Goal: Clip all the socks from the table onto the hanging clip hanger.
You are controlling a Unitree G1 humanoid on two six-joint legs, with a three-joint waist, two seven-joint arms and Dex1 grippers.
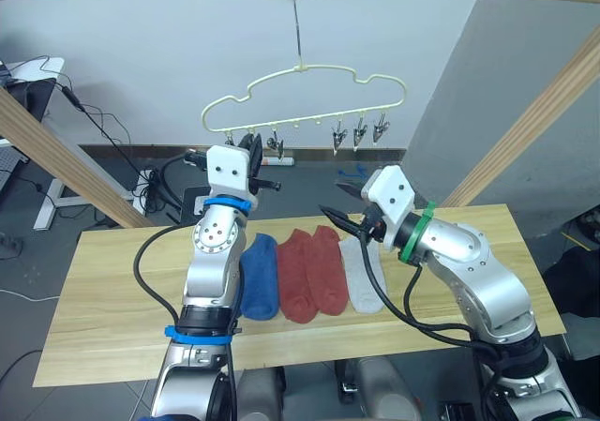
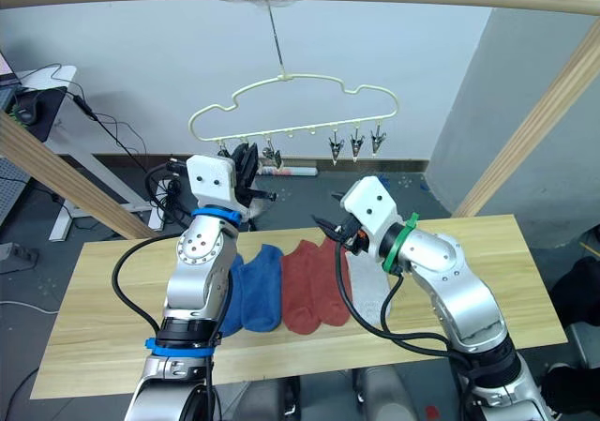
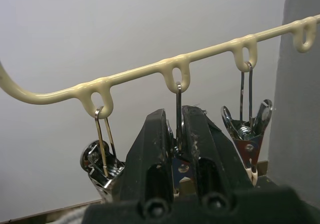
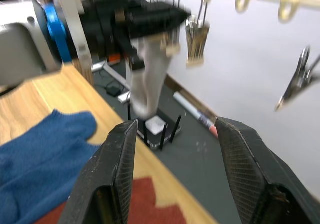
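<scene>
Your left tool point(image 3: 177, 149) pinches grey metal clip on pale yellow-green wire hanger point(image 1: 305, 93), likely holding it for loading. Right tool point(image 4: 175, 154) gapes wide below hanger. Blue, rust-red, grey socks point(image 1: 314, 271) lie on wooden surface point(image 1: 103, 280) beneath hanger.

socks point(image 1: 314, 273) flat on table point(image 1: 112, 290), clip hanger point(image 1: 305, 102) overhead

Even, soft daylight-like light fills the room; the pale far wall point(image 1: 141, 55) is bright without glare. Shadows on the table point(image 1: 112, 299) are faint. The head views are sharp (slight bending at the edges). The right wrist view is motion-blurred, and the left wrist view's near fingers are dark.
</scene>
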